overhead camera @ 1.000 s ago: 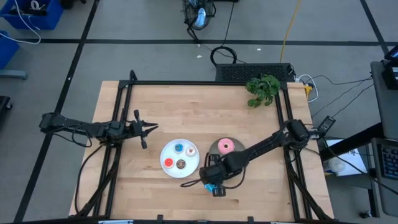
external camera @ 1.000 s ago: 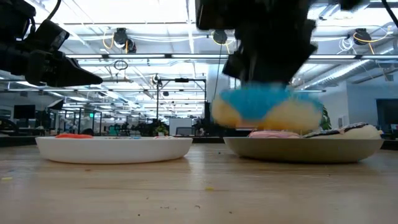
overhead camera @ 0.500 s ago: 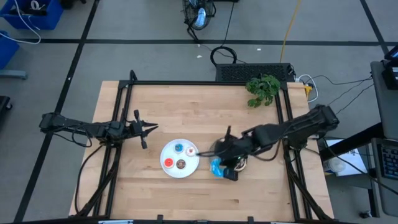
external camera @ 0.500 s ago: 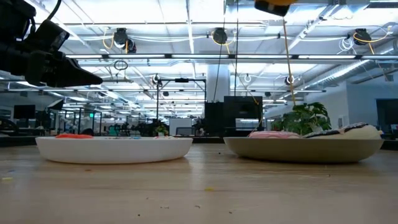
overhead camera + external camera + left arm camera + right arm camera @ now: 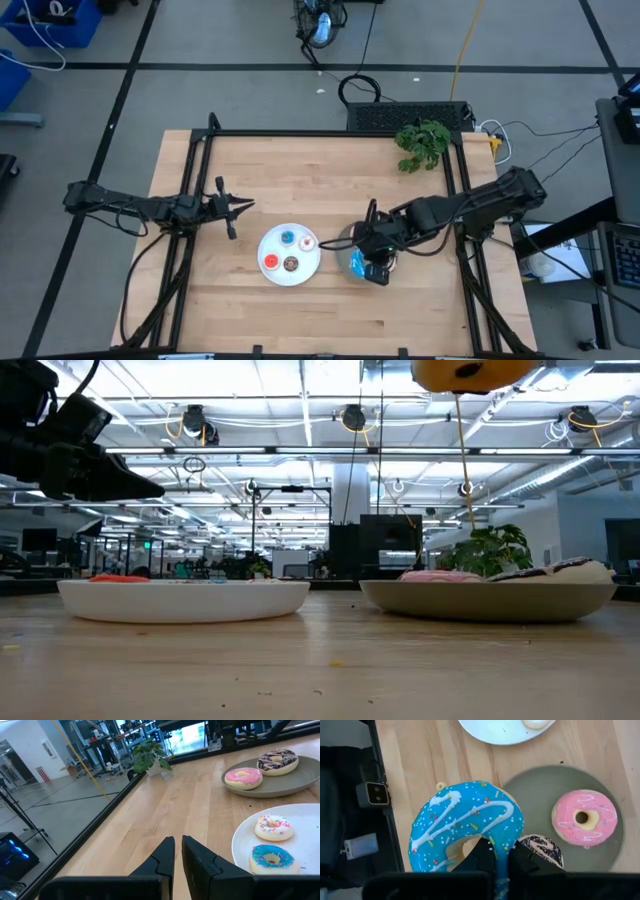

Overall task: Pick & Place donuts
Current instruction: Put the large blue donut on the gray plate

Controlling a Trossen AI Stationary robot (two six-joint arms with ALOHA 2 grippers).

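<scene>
The right gripper (image 5: pixel 501 857) pinches the blue-iced donut (image 5: pixel 465 822) by its rim and holds it in the air above the edge of the grey plate (image 5: pixel 540 795). On that plate lie the pink donut (image 5: pixel 584 817) and the chocolate donut (image 5: pixel 542 847), the latter partly under the held one. Just beside it, the white plate (image 5: pixel 289 254) carries four tiny donuts. A potted plant (image 5: pixel 422 143) stands at the bench's (image 5: pixel 300 170) far edge. The left gripper (image 5: pixel 178 851), its fingers slightly apart, waits near the bench's left side.
</scene>
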